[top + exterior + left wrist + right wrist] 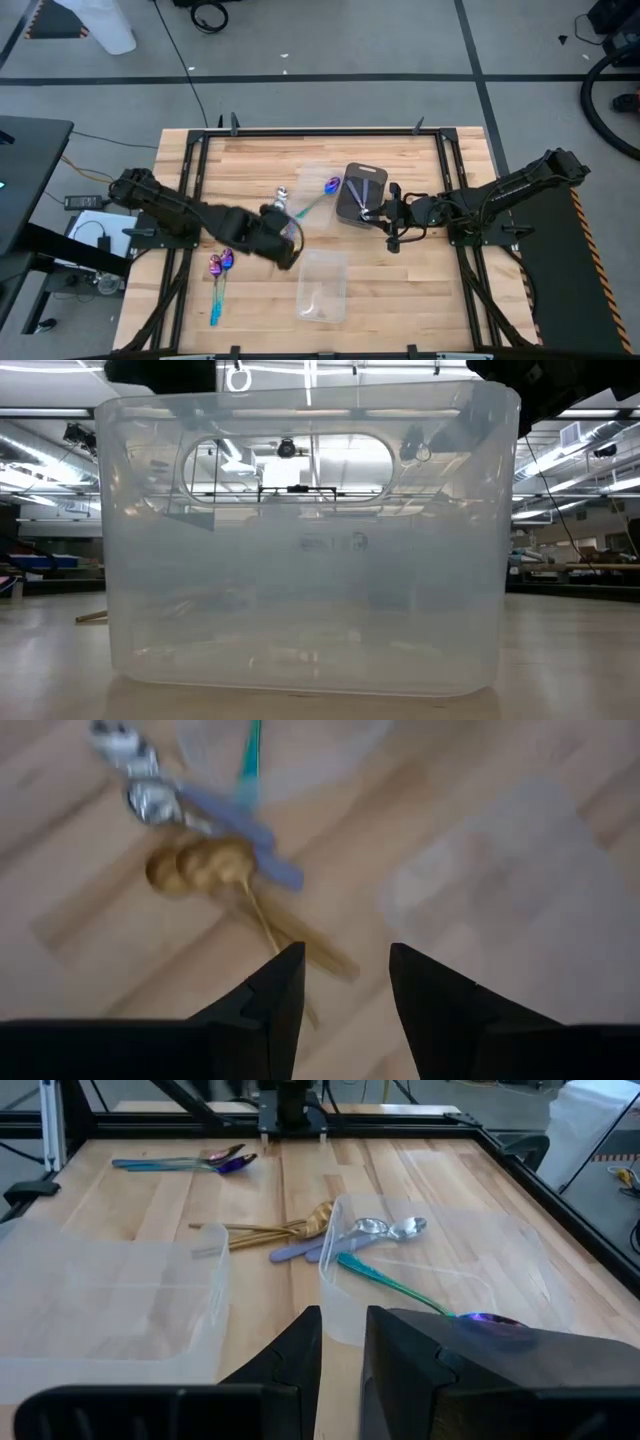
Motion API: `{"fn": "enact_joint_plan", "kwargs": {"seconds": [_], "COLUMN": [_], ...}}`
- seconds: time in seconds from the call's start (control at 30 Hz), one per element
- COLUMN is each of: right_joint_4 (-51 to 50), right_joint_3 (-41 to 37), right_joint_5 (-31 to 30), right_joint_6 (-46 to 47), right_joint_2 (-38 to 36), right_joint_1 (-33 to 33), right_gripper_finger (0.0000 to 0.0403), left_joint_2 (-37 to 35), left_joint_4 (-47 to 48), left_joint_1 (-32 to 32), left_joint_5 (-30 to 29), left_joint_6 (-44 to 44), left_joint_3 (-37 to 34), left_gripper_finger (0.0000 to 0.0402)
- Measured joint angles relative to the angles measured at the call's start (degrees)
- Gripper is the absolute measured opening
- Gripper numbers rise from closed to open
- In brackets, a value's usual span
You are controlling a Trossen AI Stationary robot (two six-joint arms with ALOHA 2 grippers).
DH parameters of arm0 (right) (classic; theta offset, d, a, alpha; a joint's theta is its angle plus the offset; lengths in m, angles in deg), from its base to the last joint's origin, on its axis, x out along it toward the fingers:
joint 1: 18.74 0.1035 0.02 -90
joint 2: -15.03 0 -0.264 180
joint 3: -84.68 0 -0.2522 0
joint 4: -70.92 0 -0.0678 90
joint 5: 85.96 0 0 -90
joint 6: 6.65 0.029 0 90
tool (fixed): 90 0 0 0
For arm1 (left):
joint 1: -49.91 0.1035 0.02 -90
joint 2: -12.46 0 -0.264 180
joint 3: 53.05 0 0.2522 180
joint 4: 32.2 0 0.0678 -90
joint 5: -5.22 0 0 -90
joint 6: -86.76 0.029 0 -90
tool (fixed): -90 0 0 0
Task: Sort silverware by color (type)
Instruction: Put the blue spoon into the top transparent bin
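- The left gripper (pixel 340 985) hangs over the wooden worktop (pixel 400 300) with its fingers apart and nothing between them.
- Just ahead of it lie three gold spoons (pixel 205 865), bowls together; beyond them, two silver spoons (pixel 140 780) with pale bluish handles cross a teal-handled spoon (pixel 248 755).
- That teal handle leans over the wall of a clear plastic tray (pixel 440 1270); its purple bowl (pixel 332 184) is on the tray's far side from the left gripper.
- The right gripper (pixel 343 1350) sits at the edge of the dark grey tray (pixel 360 192), which holds silver spoons; its fingers are nearly together, and whether they grip anything I cannot tell.
- A second clear tray (pixel 322 285) stands between the grippers, nearer the front edge, and fills the low view.
- Two purple-blue spoons (pixel 220 272) lie behind the left gripper, close together.
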Motion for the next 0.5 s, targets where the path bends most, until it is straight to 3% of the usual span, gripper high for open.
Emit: {"fn": "enact_joint_plan", "kwargs": {"seconds": [0.5], "right_joint_4": [3.93], "right_joint_3": [-0.02], "right_joint_5": [3.04], "right_joint_6": [0.72], "right_joint_2": [0.00], "right_joint_1": [2.75], "right_gripper_finger": [0.0094], "left_joint_2": [3.30], "left_joint_4": [2.40], "left_joint_1": [-13.74], "left_joint_5": [0.48], "left_joint_6": [-17.60], "left_joint_3": [0.00], "left_gripper_finger": [0.0155]}}
